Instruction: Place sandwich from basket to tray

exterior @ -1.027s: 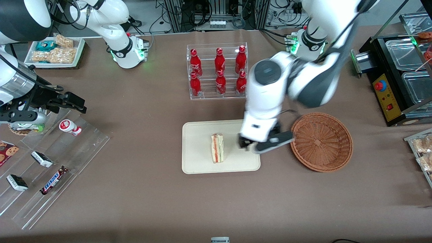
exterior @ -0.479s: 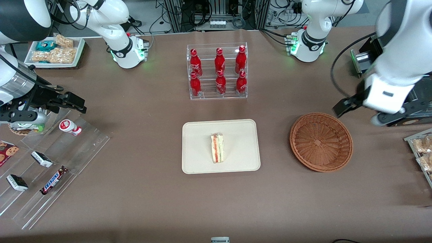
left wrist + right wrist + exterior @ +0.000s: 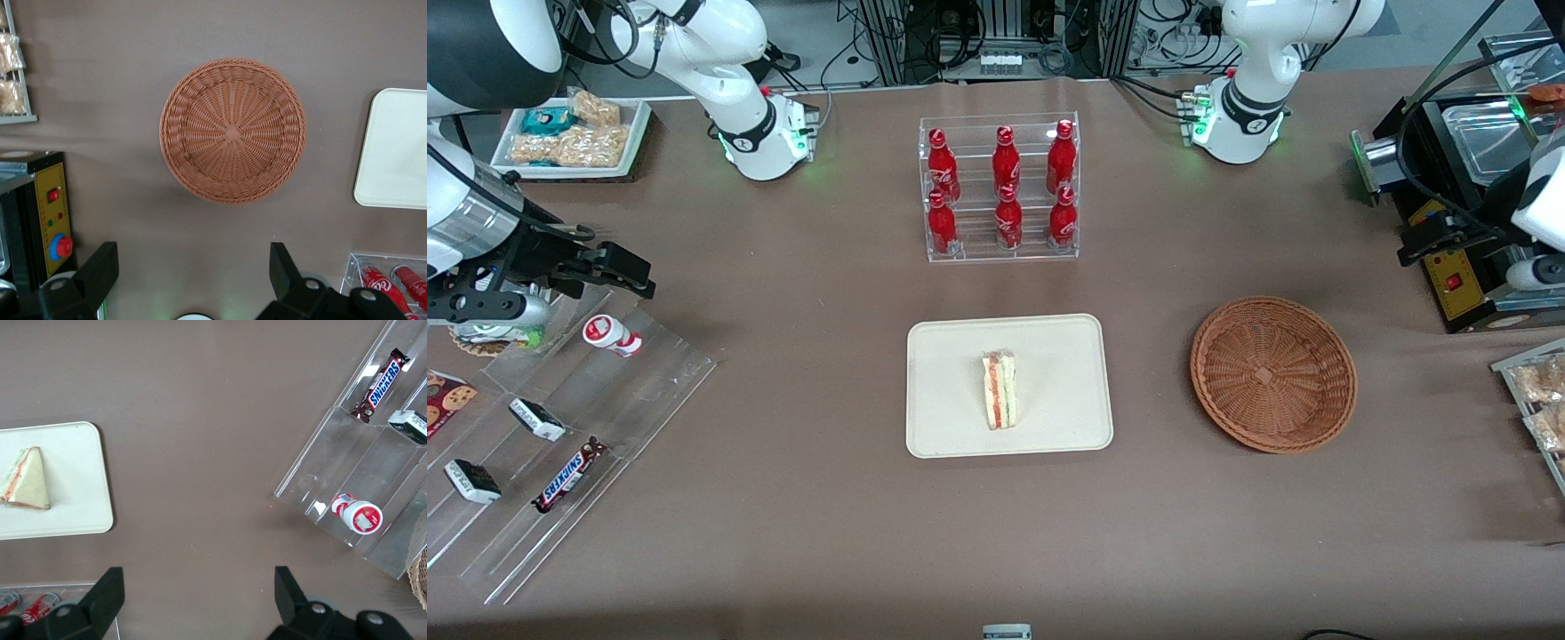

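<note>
Item: sandwich (image 3: 1000, 389), triangular wedge, standing on its edge on the tray (image 3: 943, 427), cut edge with red-orange and green layers facing up toward the front camera; position roughly mid-tray, clear of the rim. Item: tray, cream-beige, on the brown worktop (image 3: 800, 533), nearer the front camera than the bottle rack. Item: basket (image 3: 1272, 373), brown wicker, beside the tray toward the working arm's end of the worktop, apart from it; the wrist view looks straight down into it (image 3: 232, 130) and shows nothing inside. Item: pincer (image 3: 193, 277), raised high above the worktop, farther from the front camera than the basket and toward the working arm's end, over the black control box (image 3: 1458, 267); fingers spread wide, holding nothing, touching nothing. Item: rack of red bottles (image 3: 1000, 188), farther back, untouched. Status, judged from this layout: transfer looks complete, since the sandwich sits on the tray, the basket is vacated and the pincer is empty and well apart from both. Outstanding: nothing evident beyond the arm settling to rest.
</note>
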Tool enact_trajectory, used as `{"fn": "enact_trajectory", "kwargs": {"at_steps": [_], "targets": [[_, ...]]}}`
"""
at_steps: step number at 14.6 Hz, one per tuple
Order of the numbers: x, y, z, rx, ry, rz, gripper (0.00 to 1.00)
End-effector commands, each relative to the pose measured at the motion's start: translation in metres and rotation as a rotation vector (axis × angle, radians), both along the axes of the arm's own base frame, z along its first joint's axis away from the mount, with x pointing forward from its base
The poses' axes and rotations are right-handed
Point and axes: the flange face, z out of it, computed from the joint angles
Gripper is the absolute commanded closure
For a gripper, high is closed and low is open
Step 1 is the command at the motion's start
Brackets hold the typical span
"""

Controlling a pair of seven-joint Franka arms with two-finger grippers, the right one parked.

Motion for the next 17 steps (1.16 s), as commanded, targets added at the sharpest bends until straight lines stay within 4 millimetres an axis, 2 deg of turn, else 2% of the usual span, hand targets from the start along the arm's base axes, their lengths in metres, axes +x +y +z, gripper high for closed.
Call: {"fn": "enact_trajectory", "kwargs": {"at_steps": [1,3,8,13,16,17], "targets": [[0.010,-0.009,0.005,0.020,-0.051,-0.023,0.00],[0.011,-0.017,0.005,0.021,-0.053,-0.037,0.00],[0.003,-0.001,0.018,0.009,-0.056,-0.019,0.00],[0.001,0.011,0.017,0.022,-0.032,-0.013,0.00],[-0.002,0.048,0.014,0.017,-0.021,-0.029,0.00],[-0.002,0.047,0.015,0.017,-0.021,-0.032,0.00]]}}
